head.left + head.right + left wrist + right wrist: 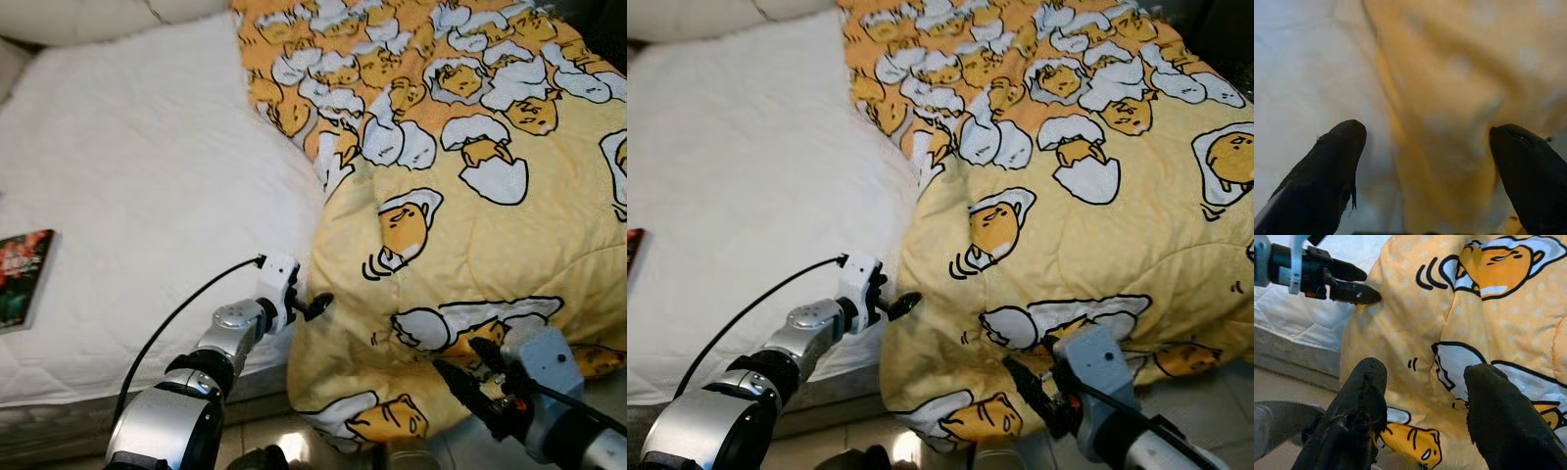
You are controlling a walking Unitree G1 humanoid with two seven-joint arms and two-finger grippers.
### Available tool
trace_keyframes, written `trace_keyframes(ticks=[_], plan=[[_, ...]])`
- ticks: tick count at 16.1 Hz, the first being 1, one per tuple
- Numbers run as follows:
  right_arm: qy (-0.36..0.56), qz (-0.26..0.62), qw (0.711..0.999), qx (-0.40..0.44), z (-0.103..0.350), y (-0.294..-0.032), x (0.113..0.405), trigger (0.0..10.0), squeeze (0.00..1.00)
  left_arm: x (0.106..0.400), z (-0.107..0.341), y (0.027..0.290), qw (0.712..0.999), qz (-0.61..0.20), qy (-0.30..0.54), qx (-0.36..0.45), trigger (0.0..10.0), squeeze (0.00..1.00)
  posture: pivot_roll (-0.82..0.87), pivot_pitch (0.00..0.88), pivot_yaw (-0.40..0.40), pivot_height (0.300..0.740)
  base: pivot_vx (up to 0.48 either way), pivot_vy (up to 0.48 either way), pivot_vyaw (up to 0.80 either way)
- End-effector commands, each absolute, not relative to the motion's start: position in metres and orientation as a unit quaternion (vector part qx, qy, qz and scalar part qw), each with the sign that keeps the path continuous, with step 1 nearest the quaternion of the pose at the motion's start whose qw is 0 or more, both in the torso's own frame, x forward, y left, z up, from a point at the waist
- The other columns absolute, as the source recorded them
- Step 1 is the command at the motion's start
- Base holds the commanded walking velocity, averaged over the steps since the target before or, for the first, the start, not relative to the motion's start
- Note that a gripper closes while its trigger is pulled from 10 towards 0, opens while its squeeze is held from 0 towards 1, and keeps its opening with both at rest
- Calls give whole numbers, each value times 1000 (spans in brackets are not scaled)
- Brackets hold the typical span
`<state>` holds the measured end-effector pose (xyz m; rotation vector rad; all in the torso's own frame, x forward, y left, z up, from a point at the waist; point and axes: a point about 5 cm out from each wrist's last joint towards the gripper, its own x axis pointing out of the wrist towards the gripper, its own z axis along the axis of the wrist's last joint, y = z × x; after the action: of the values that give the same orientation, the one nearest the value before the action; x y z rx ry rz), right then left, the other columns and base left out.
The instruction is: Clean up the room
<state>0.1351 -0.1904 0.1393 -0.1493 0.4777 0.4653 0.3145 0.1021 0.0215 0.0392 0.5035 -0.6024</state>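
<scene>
White quilted mattress (147,225) spreads across the scene, and a big yellow comforter (470,225) printed with cartoon eggs lies heaped over the side of it, its lower corner drooping off the bed edge toward the tiled floor (265,431).

Left gripper (315,305) is out at the comforter's folded edge, right where yellow fabric meets white sheet. The left wrist view shows its two black fingers (1334,161) spread wide, blurred yellow cloth and white sheet sitting between and beyond them, nothing clamped. From the right wrist view that same gripper (1352,286) points its tips at the comforter's edge, touching or just short of it; hard to call.

Right gripper (475,377) sits low against the hanging part of the comforter. Its fingers (1364,401) stand well apart, the egg print directly ahead of them, and nothing is caught between.

Far off to the outer side of the left arm, a dark book (22,279) with a red cover lies flat on the mattress, well apart from both grippers.
</scene>
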Motion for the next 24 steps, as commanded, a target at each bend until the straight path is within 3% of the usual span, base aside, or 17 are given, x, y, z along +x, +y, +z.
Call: trace_keyframes(ticks=[1,4,5,7,24], plan=[[228,242,940,-71,147,-187,133,10000,0,311,16,107,926,-277,253,46,10000,0,-459,144,103,740,0,0,0],[239,267,931,-70,150,-187,129,10000,0,310,15,100,928,-271,254,21,10000,0,-474,139,91,740,0,0,0],[246,278,926,-73,149,-188,128,10000,0,310,15,95,926,-279,254,17,7569,0,-482,142,85,740,0,0,0],[262,306,912,-76,150,-188,123,10000,0,308,14,93,926,-279,253,28,0,0,-478,114,82,740,0,0,0],[265,329,902,-84,149,-188,124,10000,0,300,7,83,921,-286,262,23,0,0,-485,71,84,740,0,0,0]])
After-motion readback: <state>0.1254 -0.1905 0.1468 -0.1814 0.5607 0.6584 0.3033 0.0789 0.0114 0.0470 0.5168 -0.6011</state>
